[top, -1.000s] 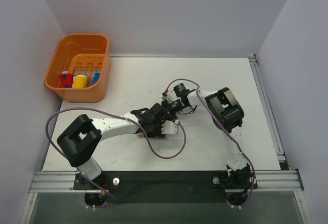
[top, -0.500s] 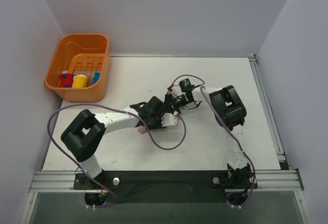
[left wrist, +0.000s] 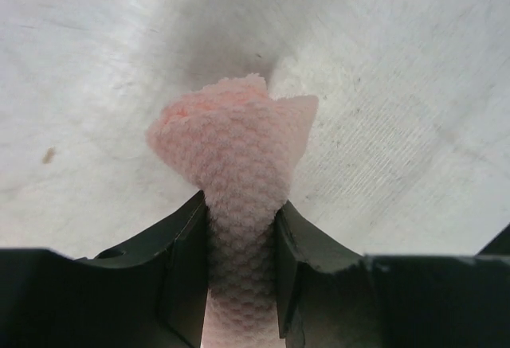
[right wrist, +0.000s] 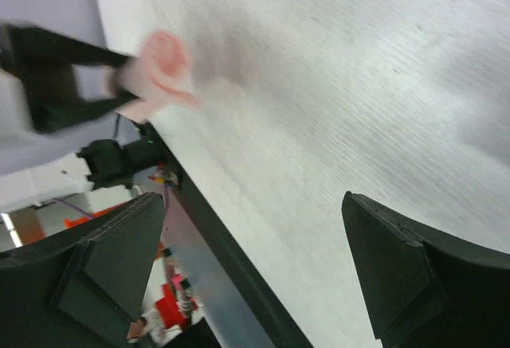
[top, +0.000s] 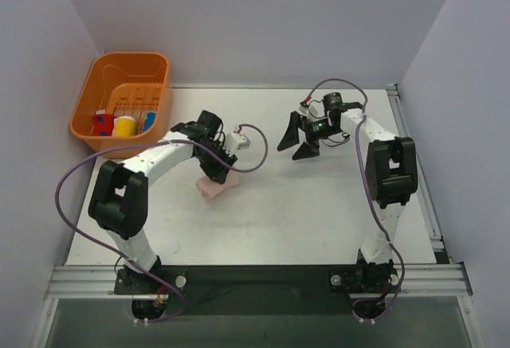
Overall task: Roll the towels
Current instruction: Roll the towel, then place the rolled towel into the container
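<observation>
The pink towel (left wrist: 239, 149), a bumpy roll, sat pinched in the left gripper (left wrist: 241, 220); the right gripper (top: 296, 142) gaped wide; the orange basket (top: 88, 129) held small coloured items (top: 122, 125).

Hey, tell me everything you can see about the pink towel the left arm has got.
The pink towel is a soft, pale pink cloth with a bumpy, waffle-like weave, wound into a loose roll. The left gripper pinches the roll with one finger on each side, squeezing it narrower there, and the free end bulges out beyond the fingertips. It is over the white table, left of centre in the top view. Whether its end touches the table is unclear. Nothing else touches it.
</observation>
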`<state>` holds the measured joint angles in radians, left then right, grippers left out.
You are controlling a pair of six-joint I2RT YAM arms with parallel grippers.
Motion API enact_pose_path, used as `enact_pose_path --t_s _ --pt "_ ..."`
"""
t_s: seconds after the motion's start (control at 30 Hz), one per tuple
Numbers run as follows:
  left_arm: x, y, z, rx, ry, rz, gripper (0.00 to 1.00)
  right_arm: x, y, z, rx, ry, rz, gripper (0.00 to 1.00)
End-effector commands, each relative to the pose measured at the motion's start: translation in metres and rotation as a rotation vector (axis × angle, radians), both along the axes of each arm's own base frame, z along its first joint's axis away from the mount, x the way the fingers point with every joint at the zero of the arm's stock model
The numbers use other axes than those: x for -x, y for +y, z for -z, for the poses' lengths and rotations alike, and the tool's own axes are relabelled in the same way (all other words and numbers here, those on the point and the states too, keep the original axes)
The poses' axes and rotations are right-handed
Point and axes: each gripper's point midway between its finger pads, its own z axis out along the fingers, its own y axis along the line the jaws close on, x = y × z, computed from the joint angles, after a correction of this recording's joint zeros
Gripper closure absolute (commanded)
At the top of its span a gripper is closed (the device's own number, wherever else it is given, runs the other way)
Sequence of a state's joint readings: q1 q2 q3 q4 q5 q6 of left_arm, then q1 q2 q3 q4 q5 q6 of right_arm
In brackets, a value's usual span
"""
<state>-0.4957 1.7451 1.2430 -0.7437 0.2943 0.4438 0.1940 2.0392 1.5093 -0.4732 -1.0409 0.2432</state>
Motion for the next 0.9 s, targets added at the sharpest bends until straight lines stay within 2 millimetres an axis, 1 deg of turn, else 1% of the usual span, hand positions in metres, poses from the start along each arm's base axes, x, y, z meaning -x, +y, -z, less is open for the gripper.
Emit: enact_pose_path --t_s 0.0,0.03,0.07,0.1,0.13,0.17,0.2,0.23,0.27,0.3,0.33,0.37,0.4,0.47,0.5,0.53,0.57,0.6,0.63,0.67,0.7,0.77,0.8,0.87 --pt "-0.031 -0.006 -0.096 0.24 -0.049 -0.149 0.98 0.031 -0.038 -0.006 0.166 -0.077 -0.116 0.0" --pt "-0.04 -0.003 -0.113 0.285 -0.064 -0.181 1.0 0.031 -0.049 -0.008 0.189 -0.102 -0.107 0.0" --pt "-0.061 0.005 -0.149 0.338 -0.143 -0.214 1.0 0.035 -0.053 -0.007 0.197 -0.096 -0.102 0.0" --pt "-0.072 0.013 -0.166 0.361 -0.177 -0.244 1.0 0.043 -0.059 -0.001 0.204 -0.077 -0.1 0.0" --pt "-0.082 0.019 -0.186 0.397 -0.209 -0.269 1.0 0.045 -0.066 0.0 0.22 -0.078 -0.092 0.0" --pt "-0.102 0.039 -0.218 0.434 -0.288 -0.319 1.0 0.048 -0.07 -0.003 0.233 -0.089 -0.09 0.0" --pt "-0.115 0.048 -0.23 0.454 -0.312 -0.348 1.0 0.054 -0.075 0.001 0.241 -0.078 -0.089 0.0" --pt "-0.125 0.058 -0.244 0.476 -0.336 -0.383 1.0 0.054 -0.079 0.001 0.249 -0.085 -0.084 0.0" --pt "-0.138 0.073 -0.256 0.489 -0.37 -0.421 1.0 0.054 -0.087 0.0 0.266 -0.096 -0.071 0.0" --pt "-0.16 0.102 -0.281 0.505 -0.449 -0.477 1.0 0.054 -0.091 0.001 0.272 -0.095 -0.065 0.0" --pt "-0.172 0.123 -0.29 0.519 -0.475 -0.542 1.0 0.056 -0.095 0.002 0.28 -0.092 -0.06 0.0" --pt "-0.184 0.138 -0.305 0.533 -0.529 -0.573 1.0 0.055 -0.101 0.003 0.289 -0.087 -0.047 0.0" --pt "-0.2 0.17 -0.316 0.546 -0.572 -0.653 1.0 0.055 -0.103 0.003 0.291 -0.086 -0.042 0.0" --pt "-0.217 0.196 -0.331 0.563 -0.638 -0.704 1.0 0.054 -0.111 0.005 0.308 -0.082 -0.028 0.0" --pt "-0.231 0.212 -0.322 0.566 -0.631 -0.752 1.0 0.054 -0.112 0.006 0.309 -0.078 -0.027 0.0" --pt "-0.237 0.23 -0.335 0.57 -0.681 -0.78 1.0 0.054 -0.114 0.007 0.313 -0.077 -0.025 0.0" --pt "-0.245 0.24 -0.338 0.575 -0.711 -0.796 1.0 0.054 -0.115 0.008 0.318 -0.075 -0.023 0.0" --pt "-0.258 0.252 -0.325 0.579 -0.693 -0.843 1.0 0.053 -0.116 0.009 0.323 -0.073 -0.021 0.0" --pt "-0.264 0.263 -0.326 0.572 -0.717 -0.87 1.0 0.053 -0.117 0.011 0.326 -0.068 -0.019 0.0" --pt "-0.272 0.269 -0.322 0.566 -0.727 -0.884 1.0 0.053 -0.118 0.012 0.329 -0.066 -0.02 0.0" --pt "-0.283 0.275 -0.304 0.543 -0.716 -0.891 1.0 0.052 -0.12 0.013 0.338 -0.064 -0.019 0.0" --pt "-0.294 0.279 -0.295 0.535 -0.723 -0.893 1.0 0.053 -0.121 0.018 0.346 -0.055 -0.023 0.0" --pt "-0.303 0.285 -0.28 0.524 -0.712 -0.932 1.0 0.054 -0.122 0.02 0.351 -0.049 -0.024 0.0" --pt "-0.315 0.292 -0.269 0.518 -0.719 -0.965 1.0 0.055 -0.123 0.025 0.355 -0.033 -0.026 0.0"
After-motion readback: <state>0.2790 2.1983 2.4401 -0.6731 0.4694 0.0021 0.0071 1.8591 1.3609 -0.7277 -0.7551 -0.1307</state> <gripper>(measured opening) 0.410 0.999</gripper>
